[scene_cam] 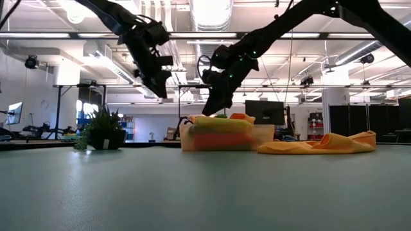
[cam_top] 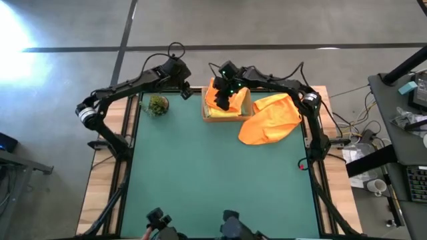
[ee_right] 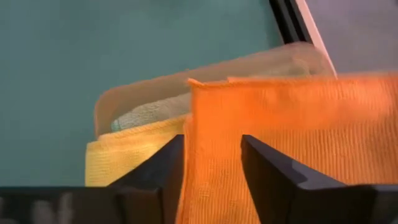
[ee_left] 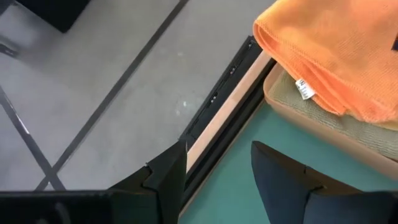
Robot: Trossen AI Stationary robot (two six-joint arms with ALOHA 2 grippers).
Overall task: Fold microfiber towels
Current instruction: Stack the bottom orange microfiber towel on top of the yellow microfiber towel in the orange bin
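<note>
Right gripper (ee_right: pixel 211 168) parted over orange towel (ee_right: pixel 298 137)

Both arms reach forward and inward, left gripper (ee_left: pixel 217 177) parted, right gripper (ee_right: pixel 211 168) apparently parted too.

Orange towels (cam_top: pixel 269 120), a yellow towel (ee_right: pixel 134 158) and a pale green towel (ee_right: pixel 152 112); tan tray (scene_cam: pixel 186 138); green mat (cam_top: pixel 213 180).

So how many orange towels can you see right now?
2: one folded orange towel on top of the stack in the cardboard tray under the right gripper, one loose orange towel on the mat beside it. More may be buried.
</note>
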